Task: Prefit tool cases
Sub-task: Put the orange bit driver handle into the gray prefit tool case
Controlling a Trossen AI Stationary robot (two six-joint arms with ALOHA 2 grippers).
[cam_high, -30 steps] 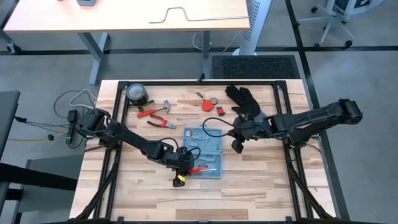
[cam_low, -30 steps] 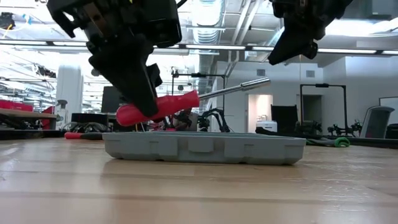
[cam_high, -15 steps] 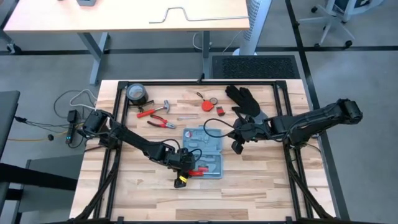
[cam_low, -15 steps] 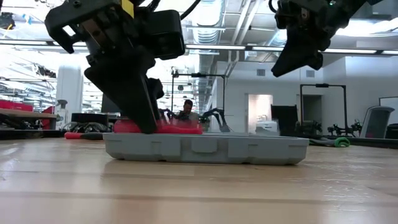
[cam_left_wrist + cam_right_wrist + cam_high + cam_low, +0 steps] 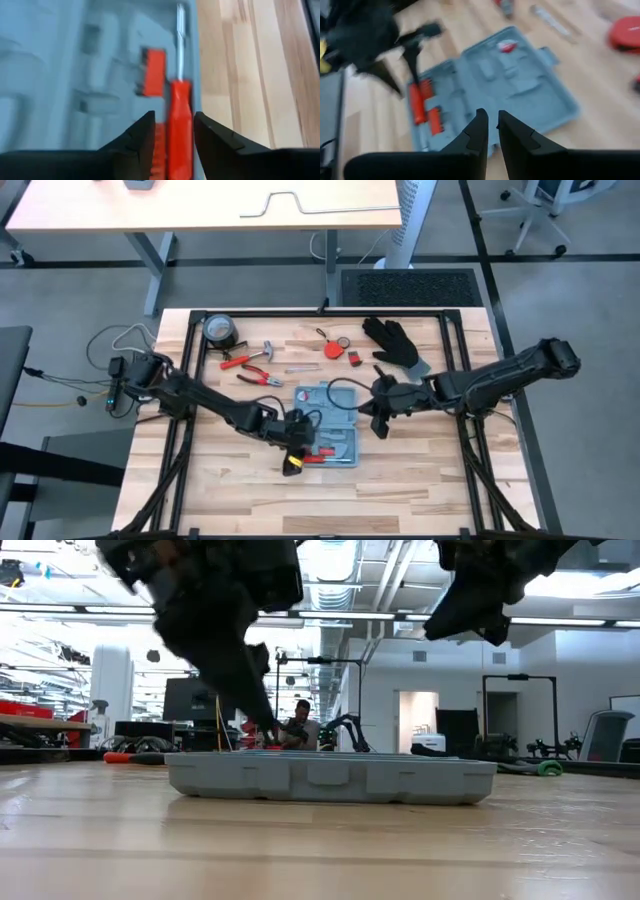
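**Screwdriver seated, other tools left out**

High view: the tool case [image 5: 327,427] lay mid-table, while pliers [image 5: 260,379] remained outside.

Left wrist view: the left gripper [image 5: 173,131] was spread around the red screwdriver [image 5: 179,125], seemingly released.

Right wrist view: the right gripper [image 5: 489,131] was nearly closed, empty.

My high camera looks straight down on the whole table [image 5: 230,480] and both arms. My low camera sits at table-top height, close to the tool case [image 5: 330,777], facing level across it into the room behind. My left wrist camera looks down at close range onto the case [image 5: 60,75] and a red screwdriver [image 5: 179,125] lying in it. My right wrist camera views the same case [image 5: 520,95] from farther off. All four share the case.
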